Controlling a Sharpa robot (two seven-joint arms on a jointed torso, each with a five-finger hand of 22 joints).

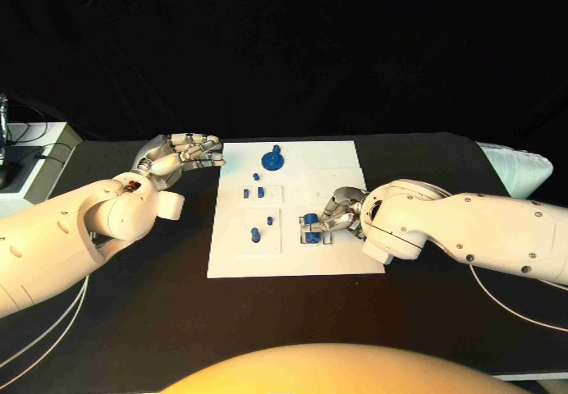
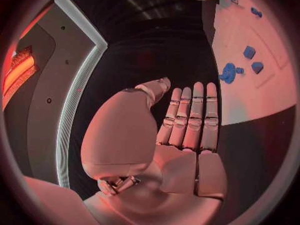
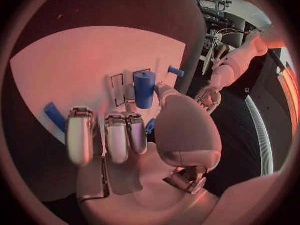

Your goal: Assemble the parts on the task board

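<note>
Right robot hand (image 1: pixel 340 212) over task board (image 1: pixel 284 246), fingers curled

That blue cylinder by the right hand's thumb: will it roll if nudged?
No, the right hand is gripping it. The blue cylinder looks round and smooth, so loose on its side it would roll across the flat task board. It seems rigid and small, likely light, so the right hand could easily hold it.
</note>
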